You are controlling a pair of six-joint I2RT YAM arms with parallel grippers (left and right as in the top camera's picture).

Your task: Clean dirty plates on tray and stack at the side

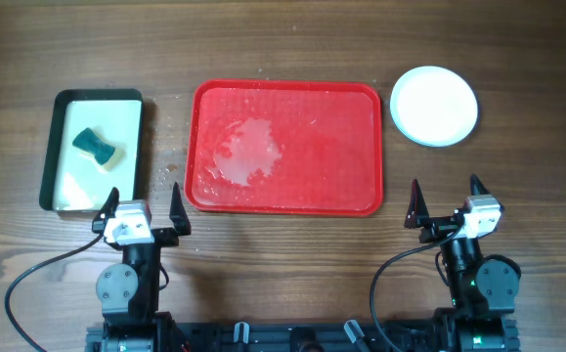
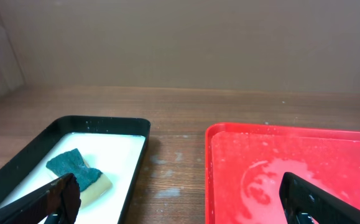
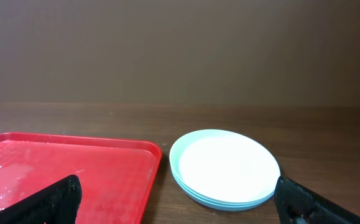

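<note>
The red tray (image 1: 287, 147) lies mid-table with wet, soapy smears and no plates on it; it also shows in the left wrist view (image 2: 291, 168) and the right wrist view (image 3: 68, 174). The plates (image 1: 434, 106) are stacked to the right of the tray, white one on top of two pale blue ones, as the right wrist view (image 3: 224, 167) shows. My left gripper (image 1: 144, 207) is open and empty near the front edge, below the gap between the cream tray and the red tray. My right gripper (image 1: 446, 203) is open and empty, in front of the stack.
A dark-rimmed cream tray (image 1: 60, 147) at the left holds a green-and-tan sponge (image 1: 99, 148), also in the left wrist view (image 2: 80, 174). Water spots mark the wood between the two trays. Cables run from both arm bases.
</note>
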